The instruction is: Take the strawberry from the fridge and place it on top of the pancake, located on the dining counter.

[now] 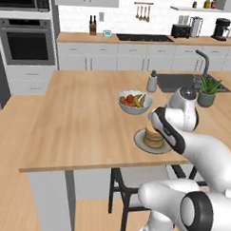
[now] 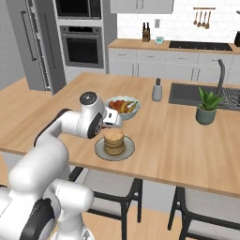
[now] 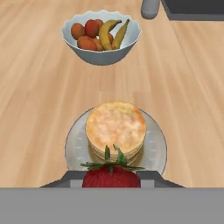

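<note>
Pincer (image 3: 111, 179) grips the strawberry (image 3: 111, 176), its lower half cut off, just short of the pancake (image 3: 115, 126).

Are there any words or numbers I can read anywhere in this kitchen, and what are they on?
None: no readable text anywhere.
Oven control panel: no legible marks.
Coffee machine and toaster: too small to show any label.
Soap bottle: plain, no label visible.

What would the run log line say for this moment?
stage: carrying | gripper: shut on strawberry | position: above near edge of pancake on plate | place: dining counter | strawberry not yet released
</note>
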